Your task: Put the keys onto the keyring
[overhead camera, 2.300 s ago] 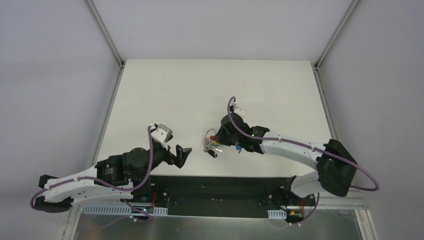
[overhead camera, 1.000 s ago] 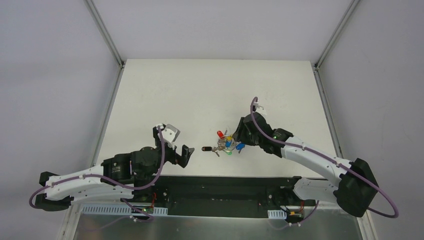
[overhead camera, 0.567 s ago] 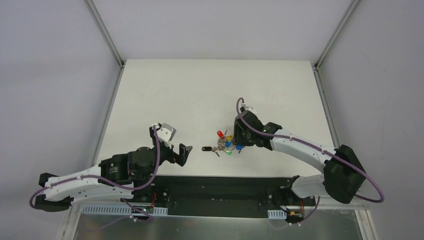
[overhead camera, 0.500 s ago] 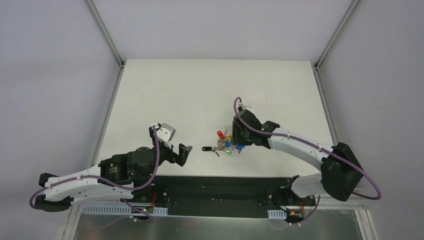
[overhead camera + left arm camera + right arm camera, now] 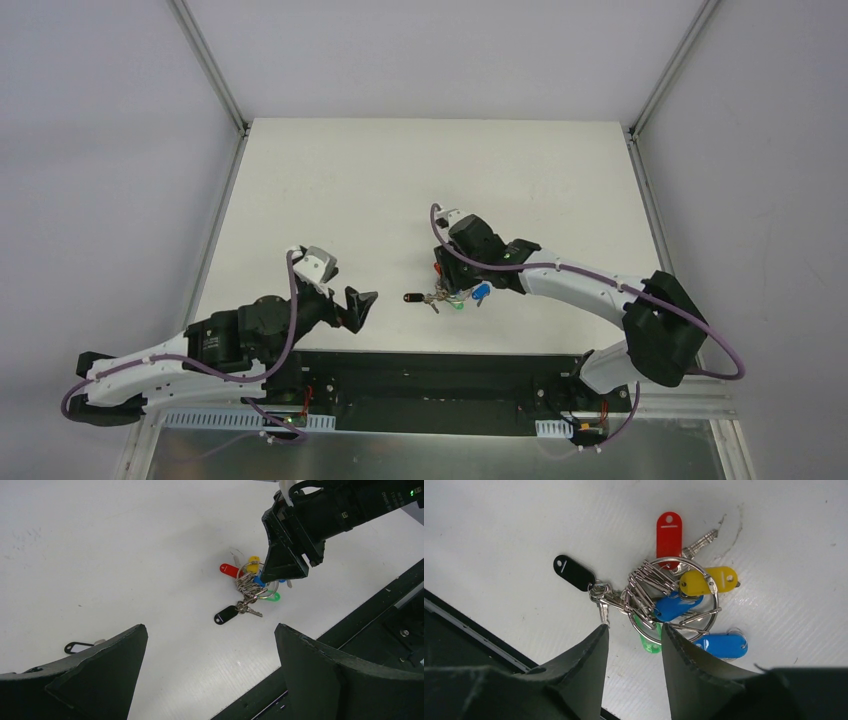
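Note:
The silver keyring (image 5: 674,600) lies on the white table with red, yellow, green and blue-capped keys bunched on it. A black-headed key (image 5: 574,572) lies at its left on a small ring. A second blue-capped key (image 5: 721,645) lies at the ring's lower right; I cannot tell whether it is on the ring. My right gripper (image 5: 634,627) hovers just above the bunch (image 5: 455,292), partly open and empty. My left gripper (image 5: 210,627) is wide open and empty, well left of the bunch (image 5: 255,587).
A black-rimmed tag (image 5: 77,646) lies on the table, half hidden behind my left finger. The table's black front edge (image 5: 350,625) runs close to the bunch. The right arm (image 5: 580,285) stretches over the table's right front.
My right gripper has swung left from the right side of the bunch to over it. My left gripper has drawn back a little to the left. The keys have not moved in the last second.

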